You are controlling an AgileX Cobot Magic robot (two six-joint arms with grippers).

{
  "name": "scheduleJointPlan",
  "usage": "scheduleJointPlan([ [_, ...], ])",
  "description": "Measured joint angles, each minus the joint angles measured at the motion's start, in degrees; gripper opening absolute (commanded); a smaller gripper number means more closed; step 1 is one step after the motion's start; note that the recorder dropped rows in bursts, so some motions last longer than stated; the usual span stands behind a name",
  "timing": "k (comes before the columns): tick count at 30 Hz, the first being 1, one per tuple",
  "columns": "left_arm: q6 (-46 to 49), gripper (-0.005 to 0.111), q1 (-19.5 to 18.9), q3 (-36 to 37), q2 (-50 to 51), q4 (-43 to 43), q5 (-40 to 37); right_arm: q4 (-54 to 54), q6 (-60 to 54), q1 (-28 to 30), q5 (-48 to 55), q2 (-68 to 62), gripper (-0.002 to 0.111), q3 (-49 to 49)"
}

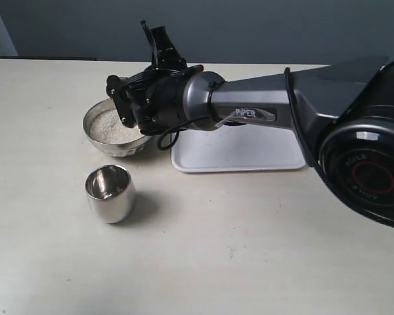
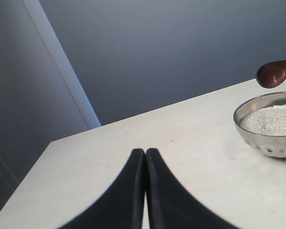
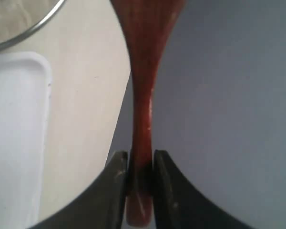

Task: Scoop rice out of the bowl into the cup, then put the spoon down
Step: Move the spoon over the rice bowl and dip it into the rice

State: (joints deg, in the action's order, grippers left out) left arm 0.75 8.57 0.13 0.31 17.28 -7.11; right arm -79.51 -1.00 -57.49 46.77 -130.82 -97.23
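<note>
My right jaws clamp the thin end of one slim reddish-brown wooden spoon [image 3: 143, 95], its handle running straight ahead of them. Ahead of and below them sits one wide shiny metal bowl [image 1: 115, 148] with faceted sides, holding a pale heap of fine white rice [image 1: 107, 125]. One rounded polished steel cup [image 1: 109, 193] stands near it, not touching. One flat white tray [image 1: 249, 154] lies beside the bowl. My left jaws are pressed together, empty.

On the counter [image 1: 249, 249], the bowl [image 1: 108, 146] is placed at nine o'clock of the tray [image 1: 240, 154]. The rice [image 1: 105, 125] is contained in the bowl. The cup [image 1: 109, 192] is set at six o'clock of the bowl, near but apart. The spoon [image 2: 275, 73] is held aloft near the bowl.
</note>
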Motion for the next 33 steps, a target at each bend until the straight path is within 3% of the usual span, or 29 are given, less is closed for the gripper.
scheduleJointPlan([
  [16,0.0,0.0,0.0,0.0,0.0,0.0,0.0,4.58,-20.46,-0.64,2.12,0.0,0.0,0.0],
  [33,0.0,0.0,0.0,0.0,0.0,0.0,0.0,-2.66,-21.48,0.79,-1.33,-3.42,0.0,-1.39],
])
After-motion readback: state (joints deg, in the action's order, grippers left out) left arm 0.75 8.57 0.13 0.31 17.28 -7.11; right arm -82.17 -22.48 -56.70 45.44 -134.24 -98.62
